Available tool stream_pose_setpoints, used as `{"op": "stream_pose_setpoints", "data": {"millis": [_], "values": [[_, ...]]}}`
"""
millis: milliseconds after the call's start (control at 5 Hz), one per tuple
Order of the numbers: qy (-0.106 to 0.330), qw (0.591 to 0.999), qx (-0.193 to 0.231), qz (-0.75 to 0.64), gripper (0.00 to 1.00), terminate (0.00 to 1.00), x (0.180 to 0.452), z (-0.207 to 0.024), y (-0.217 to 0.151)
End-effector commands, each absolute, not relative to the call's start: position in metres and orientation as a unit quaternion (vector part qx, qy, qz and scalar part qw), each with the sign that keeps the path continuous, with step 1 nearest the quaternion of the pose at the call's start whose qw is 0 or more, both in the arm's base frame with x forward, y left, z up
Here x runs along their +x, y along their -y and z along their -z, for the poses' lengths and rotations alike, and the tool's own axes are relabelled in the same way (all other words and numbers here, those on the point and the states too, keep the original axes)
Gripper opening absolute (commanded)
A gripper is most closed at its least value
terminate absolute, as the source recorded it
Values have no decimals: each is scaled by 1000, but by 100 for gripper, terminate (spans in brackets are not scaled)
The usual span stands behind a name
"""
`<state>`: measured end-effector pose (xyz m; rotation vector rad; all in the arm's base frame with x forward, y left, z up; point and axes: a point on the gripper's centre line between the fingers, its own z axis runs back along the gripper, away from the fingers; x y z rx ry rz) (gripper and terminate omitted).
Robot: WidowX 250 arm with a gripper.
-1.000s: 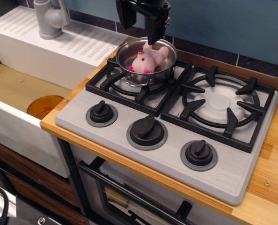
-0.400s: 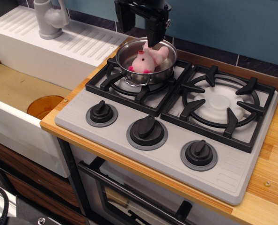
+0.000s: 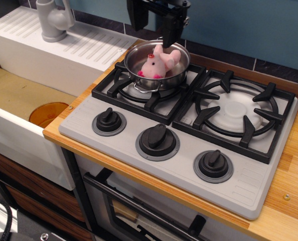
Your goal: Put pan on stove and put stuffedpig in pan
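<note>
Observation.image looks down at an angle on a wooden table (image 3: 289, 201) that carries the stove (image 3: 89, 125). Left of the stove a white sink (image 3: 18, 130) is set lower, with an orange disc (image 3: 47, 113) in its basin. Behind the basin lies a ribbed white drainboard (image 3: 84, 47), and a grey faucet (image 3: 52, 20) stands on it. A blue wall (image 3: 249, 25) with a dark tile strip at its foot closes the back.

Three black knobs (image 3: 158, 140) sit in a row along the front of the stove. Below the table edge the dark handle of an oven door (image 3: 139, 211) is visible.

Two black grates cover the burners. The right grate (image 3: 237, 113) is bare, and its white burner cap shows through. The left grate (image 3: 139, 93) carries the pan (image 3: 139, 57), which stands upright toward the grate's rear, one loop handle facing the front.

The pig (image 3: 159, 64) lies inside the pan, leaning against the right-hand wall, snout pointing up.

The gripper (image 3: 156, 25) hangs above the rear of the pan, clear of the pig. Its two black fingers (image 3: 170, 27) stand apart, with nothing between them.
</note>
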<state>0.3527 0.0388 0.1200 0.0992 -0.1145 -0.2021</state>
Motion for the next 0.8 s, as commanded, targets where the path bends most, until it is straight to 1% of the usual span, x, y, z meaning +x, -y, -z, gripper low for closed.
{"op": "stream_pose_setpoints", "data": {"millis": [0, 200, 400, 600], "values": [[91, 989, 53, 99, 100, 0, 357, -146, -29], [91, 989, 48, 106, 100, 0, 360, -148, -27], [74, 989, 75, 105, 100, 0, 364, -142, -28], [79, 990, 33, 112, 100, 100, 364, -136, -27]]}}
